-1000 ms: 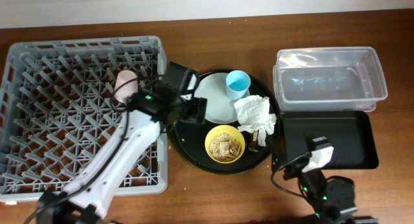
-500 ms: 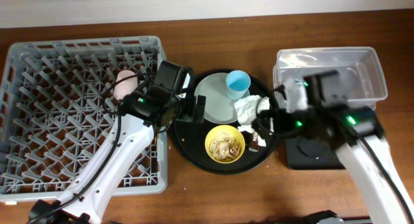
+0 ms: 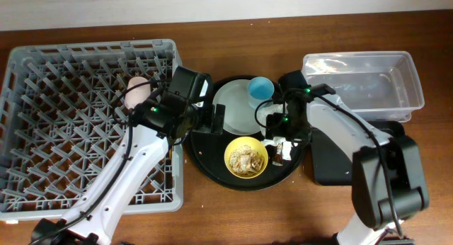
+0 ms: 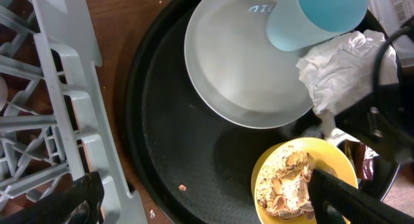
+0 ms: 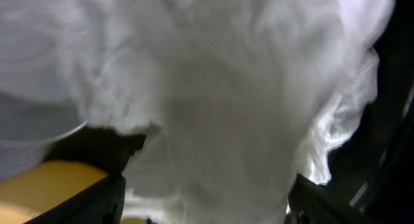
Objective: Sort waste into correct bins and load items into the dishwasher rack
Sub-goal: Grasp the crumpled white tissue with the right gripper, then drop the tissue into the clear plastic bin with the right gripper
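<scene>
Right pincer [image 5: 207, 185] has just arrived over the crumpled white paper napkin [image 5: 213, 101], set up for a first waste pick.

On the brown wooden desk [image 3: 233, 217], the large square grey plastic rack [image 3: 71, 48] holds only a pink cup [image 3: 136, 91] near its right wall. The clear plastic rectangular tub [image 3: 357, 89] and shallow black rectangular tray [image 3: 329, 167] show no waste. The large round black tray [image 3: 205, 156] carries the pale grey-white plate [image 3: 233, 110], the yellow bowl [image 3: 228, 157] of beige scraps [image 4: 288, 185], the light blue cup [image 3: 260, 89], the napkin and the small dark brown wrapper [image 3: 281, 153]. A second ago the right arm was parked at the desk's near edge. It has since swung across, and its pincer stands released, fingers either side of the napkin, not yet closed. The left pincer [image 4: 206, 179] hovers released above the round tray. Sorting is probably only starting.
</scene>
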{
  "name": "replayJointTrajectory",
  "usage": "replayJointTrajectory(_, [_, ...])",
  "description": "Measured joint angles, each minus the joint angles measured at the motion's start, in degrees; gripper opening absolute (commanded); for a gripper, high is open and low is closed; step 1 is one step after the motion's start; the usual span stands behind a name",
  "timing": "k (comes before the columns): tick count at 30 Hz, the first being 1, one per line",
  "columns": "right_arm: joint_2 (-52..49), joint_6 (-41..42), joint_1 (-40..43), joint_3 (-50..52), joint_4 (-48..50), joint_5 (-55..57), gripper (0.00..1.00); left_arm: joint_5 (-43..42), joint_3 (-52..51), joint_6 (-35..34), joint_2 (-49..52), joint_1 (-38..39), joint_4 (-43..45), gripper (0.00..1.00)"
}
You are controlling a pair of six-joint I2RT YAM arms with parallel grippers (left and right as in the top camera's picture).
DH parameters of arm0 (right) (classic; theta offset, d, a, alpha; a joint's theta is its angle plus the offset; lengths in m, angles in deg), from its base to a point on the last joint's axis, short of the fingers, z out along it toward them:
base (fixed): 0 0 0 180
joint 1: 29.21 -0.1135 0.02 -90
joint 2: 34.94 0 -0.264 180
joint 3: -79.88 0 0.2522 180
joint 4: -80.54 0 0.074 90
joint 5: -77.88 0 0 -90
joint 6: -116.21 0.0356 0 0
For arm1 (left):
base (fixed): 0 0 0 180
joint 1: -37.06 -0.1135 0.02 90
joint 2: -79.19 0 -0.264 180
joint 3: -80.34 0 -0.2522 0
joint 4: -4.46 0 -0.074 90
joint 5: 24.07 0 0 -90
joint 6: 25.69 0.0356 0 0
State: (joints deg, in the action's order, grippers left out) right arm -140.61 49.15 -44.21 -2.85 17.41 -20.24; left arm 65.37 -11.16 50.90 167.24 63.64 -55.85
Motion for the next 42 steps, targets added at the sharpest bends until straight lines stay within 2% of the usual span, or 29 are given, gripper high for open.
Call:
replayJointTrajectory(1, [-1.0,0.2,0.0,0.0,0.6,0.5,0.62,0.0,0.0,0.0,0.0,0.0,0.0,0.99])
replayJointTrajectory(3, [-2.3,0.4,0.0,0.3,2.4,0.8,0.14,0.0,0.0,0.0,0.0,0.0,0.0,0.99])
replayJointTrajectory(4, [-2.6,0.5,0.0,0.7,2.9,1.2,0.06,0.0,0.0,0.0,0.0,0.0,0.0,0.99])
replayJointTrajectory(6, [-2.7,0.4,0.0,0.8,2.3,1.2,0.04,0.0,0.0,0.0,0.0,0.0,0.0,0.99])
replayJointTrajectory(8, [-2.2,-0.3,0.0,-1.7,-4.2,1.5,0.04,0.0,0.0,0.0,0.0,0.0,0.0,0.99])
replayJointTrajectory(9, [-1.5,-0.8,0.0,-4.9,-8.7,1.6,0.04,0.0,0.0,0.0,0.0,0.0,-0.1,0.99])
replayJointTrajectory(10, [1.8,-1.7,0.0,-12.3,-12.6,2.2,0.04,0.0,0.0,0.0,0.0,0.0,0.0,0.99])
replayJointTrajectory(12, [5.7,-2.1,0.2,-20.9,-16.7,6.8,0.04,0.0,0.0,0.0,0.0,0.0,0.0,0.99])
replayJointTrajectory(13, [9.0,-1.6,1.0,-25.3,-16.7,11.6,0.06,0.0,0.0,0.0,0.0,0.0,0.0,1.0])
replayJointTrajectory(15, [12.4,-0.7,4.4,-27.3,-15.5,18.5,0.11,0.0,0.0,0.0,0.0,0.0,0.0,0.99])
replayJointTrajectory(18, [8.3,-0.1,12.4,-26.2,-11.3,23.6,0.2,0.0,0.0,0.0,0.0,0.0,0.0,0.99])
replayJointTrajectory(19, [6.6,0.0,14.0,-25.5,-9.6,23.8,0.44,0.0,0.0,0.0,0.0,0.0,0.1,0.99])
replayJointTrajectory(20, [4.3,0.0,15.5,-25.0,-8.3,23.7,0.81,0.0,0.0,0.0,0.0,0.0,0.0,0.99])
replayJointTrajectory(22, [0.4,0.4,17.7,-24.3,-6.2,23.5,0.96,0.0,0.0,0.0,0.0,0.0,0.0,0.99])
replayJointTrajectory(26, [-0.7,0.4,18.9,-24.8,-5.7,23.1,0.97,0.0,0.0,0.0,0.0,0.0,0.0,0.99])
replayJointTrajectory(28, [-0.4,-2.2,18.9,-28.3,-12.9,19.4,0.91,0.0,0.0,0.0,0.0,0.0,0.0,0.99])
replayJointTrajectory(30, [1.2,-6.6,18.8,-33.4,-17.9,13.6,0.9,0.0,0.0,0.0,0.0,0.0,0.0,0.99])
replayJointTrajectory(31, [2.4,-9.3,18.5,-36.3,-24.4,8.9,0.9,0.0,0.0,0.0,0.0,0.0,0.0,0.99])
replayJointTrajectory(33, [6.0,-12.3,16.8,-38.1,-31.5,3.9,0.89,0.0,0.0,0.0,0.0,0.0,0.0,0.99])
replayJointTrajectory(36, [8.5,-14.6,9.9,-38.2,-39.1,0.1,0.87,0.0,0.0,0.0,0.0,0.0,0.0,0.99])
replayJointTrajectory(39, [8.3,-15.7,0.0,-35.1,-38.9,-1.0,0.87,0.0,0.0,0.0,0.0,0.0,0.1,0.99])
replayJointTrajectory(40, [8.2,-15.6,-5.7,-32.5,-38.1,-1.7,0.87,0.0,0.0,0.0,0.0,0.0,2.3,0.99])
replayJointTrajectory(42, [8.2,-15.0,-10.6,-29.0,-35.1,-1.7,0.87,4.0,0.0,-0.1,0.0,-0.3,3.5,1.0])
